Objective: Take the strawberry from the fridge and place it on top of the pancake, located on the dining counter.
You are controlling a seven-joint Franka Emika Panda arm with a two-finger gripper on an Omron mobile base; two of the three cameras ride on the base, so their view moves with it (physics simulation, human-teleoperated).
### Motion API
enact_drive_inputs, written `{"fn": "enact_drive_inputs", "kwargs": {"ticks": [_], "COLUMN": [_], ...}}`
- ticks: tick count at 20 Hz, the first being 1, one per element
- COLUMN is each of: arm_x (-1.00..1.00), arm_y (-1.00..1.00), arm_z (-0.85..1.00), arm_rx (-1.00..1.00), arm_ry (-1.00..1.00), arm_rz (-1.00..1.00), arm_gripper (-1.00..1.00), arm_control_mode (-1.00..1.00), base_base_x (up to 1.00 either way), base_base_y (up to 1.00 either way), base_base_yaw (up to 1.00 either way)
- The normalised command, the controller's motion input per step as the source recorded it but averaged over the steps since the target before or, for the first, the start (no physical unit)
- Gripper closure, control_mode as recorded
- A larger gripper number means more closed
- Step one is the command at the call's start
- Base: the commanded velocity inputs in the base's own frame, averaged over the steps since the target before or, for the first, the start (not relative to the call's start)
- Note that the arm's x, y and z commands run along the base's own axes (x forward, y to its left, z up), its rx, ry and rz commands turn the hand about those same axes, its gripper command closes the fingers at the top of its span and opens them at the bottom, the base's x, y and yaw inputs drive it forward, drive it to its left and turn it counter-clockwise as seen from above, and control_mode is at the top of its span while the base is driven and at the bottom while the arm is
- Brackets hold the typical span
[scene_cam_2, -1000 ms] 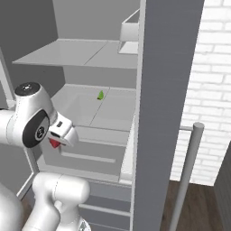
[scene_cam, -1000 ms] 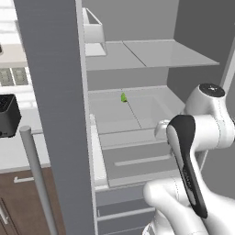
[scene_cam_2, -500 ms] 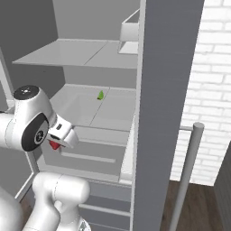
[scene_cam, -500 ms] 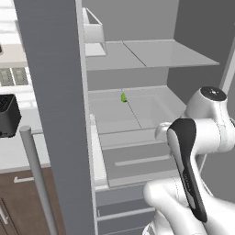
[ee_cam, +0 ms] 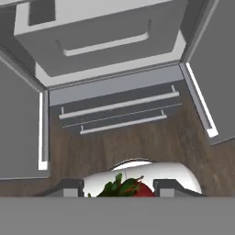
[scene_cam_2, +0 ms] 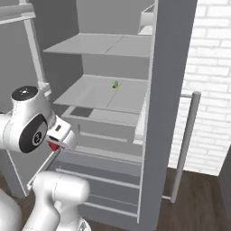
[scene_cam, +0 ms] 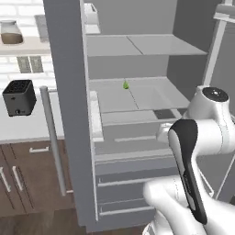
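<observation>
The fridge (scene_cam: 137, 105) stands open in front of me, both doors swung wide, with pale grey shelves inside and two drawers with long bar pulls at the bottom. On the middle shelf a small green object (scene_cam: 125, 85) sits toward the back; I cannot tell what it is. To my left, a brown-cabinet counter (scene_cam: 27, 133) runs beside the fridge, with a black toaster (scene_cam: 19, 97) on it and a jar (scene_cam: 11, 33) on a shelf above against the white tile. To my right there is a white brick wall (scene_cam_2: 210, 85). The floor (ee_cam: 137, 142) is dark wood. My arm is folded back low in front of the fridge, the wrist bent so that my hand looks down over the bottom drawers and the floor. My gripper (ee_cam: 120, 189) is clamped on the strawberry (ee_cam: 126, 188): its red body and green leaves sit between my two dark fingertips (ee_cam: 69, 188) at the bottom of the hand view, and a bit of red (scene_cam_2: 53, 145) shows under my wrist in the right base view.
</observation>
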Motion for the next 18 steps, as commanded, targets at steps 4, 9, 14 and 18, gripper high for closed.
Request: {"fn": "enact_drive_inputs", "kwargs": {"ticks": [4,9,14,18], "arm_x": [0.00,0.00,0.00,0.00], "arm_y": [0.00,0.00,0.00,0.00], "arm_z": [0.00,0.00,0.00,0.00], "arm_rx": [0.00,0.00,0.00,0.00], "arm_ry": [0.00,0.00,0.00,0.00], "arm_rz": [0.00,0.00,0.00,0.00], "arm_gripper": [1.00,1.00,1.00,1.00], "arm_control_mode": [1.00,1.00,1.00,1.00], "base_base_x": [-0.74,-0.55,-0.40,-0.63], "base_base_y": [0.00,-0.14,-0.31,-0.22], "base_base_yaw": [0.58,0.85,0.96,0.86]}}
